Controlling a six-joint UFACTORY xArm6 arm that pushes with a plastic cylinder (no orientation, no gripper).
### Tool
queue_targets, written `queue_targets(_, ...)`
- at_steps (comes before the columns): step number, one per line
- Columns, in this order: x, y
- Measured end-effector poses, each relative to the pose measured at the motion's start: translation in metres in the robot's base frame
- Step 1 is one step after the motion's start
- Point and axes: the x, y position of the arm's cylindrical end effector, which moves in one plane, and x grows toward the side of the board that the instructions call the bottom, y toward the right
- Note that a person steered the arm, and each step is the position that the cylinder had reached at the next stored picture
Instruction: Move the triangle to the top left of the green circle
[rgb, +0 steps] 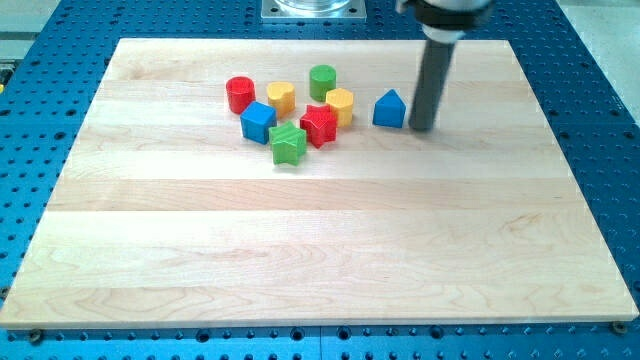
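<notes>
My rod comes down from twelve o'clock, entering at the view's top edge right of centre, where a wider dark collar caps it. It stands upright, a straight dark cylinder with no visible lean. My tip (422, 128) rests at board level in the upper right part of the view, toward two o'clock from the view's centre.
</notes>
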Motion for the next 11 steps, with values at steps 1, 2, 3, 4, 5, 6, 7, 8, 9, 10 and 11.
queue_targets(1,0.043,0.007)
queue_targets(2,0.070,-0.037)
queue_targets(3,0.015,-0.052)
queue_targets(4,-0.004,-0.052)
queue_targets(5,-0.021,-0.045)
queue_targets(6,-0.092,-0.044)
queue_targets(7,-0.119,-0.044)
queue_targets(8,-0.119,-0.044)
queue_targets(9,-0.129,-0.047)
queue_targets(10,-0.149,-0.081)
queue_targets(11,-0.150,-0.121)
